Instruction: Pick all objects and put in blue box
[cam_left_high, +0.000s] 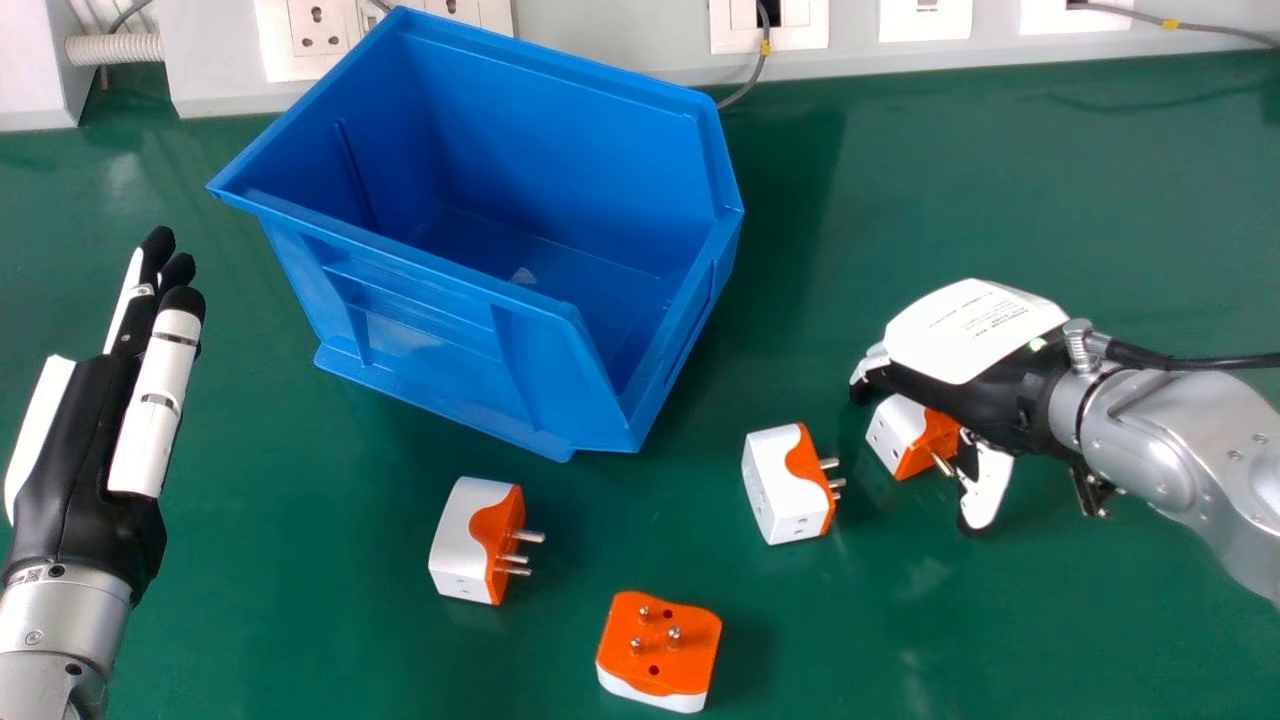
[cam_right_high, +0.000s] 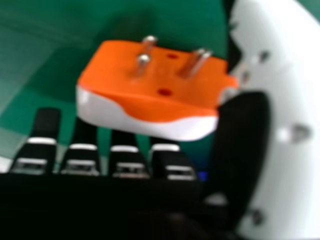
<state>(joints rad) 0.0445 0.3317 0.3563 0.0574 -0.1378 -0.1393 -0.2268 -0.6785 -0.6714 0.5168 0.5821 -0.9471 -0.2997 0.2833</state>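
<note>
You are hovering the right hand (cam_left_high: 975, 330) low over the worktop (cam_left_high: 300, 640), to the right of the blue box (cam_left_high: 420, 310). Its fingers and thumb are standing apart on either side of one orange-and-white adapter (cam_left_high: 897, 432), which is sitting partly beneath the palm. In the right hand view, you are seeing that adapter's pins between the thumb (cam_right_high: 245, 145) and the relaxed, side-by-side fingers (cam_right_high: 46, 122). You cannot tell whether any fingertip is touching it.

Just to the hand's left, a second adapter (cam_left_high: 775, 485) is lying with its pins pointing toward the hand. In front of the box's near side, a third adapter (cam_left_high: 465, 540) is also lying on its side, its pins pointing right. A fourth adapter (cam_left_high: 660, 645) is resting nearest to you, pins up, between and in front of the second and third.

The box is standing open by the worktop's back edge, left of its middle, with one corner pointing toward the near side. Wall sockets (cam_left_high: 768, 28) are lining the wall behind that edge. Over at the left, you are holding the left hand (cam_left_high: 85, 470) with its fingers straight and close together, well apart from the adapters.
</note>
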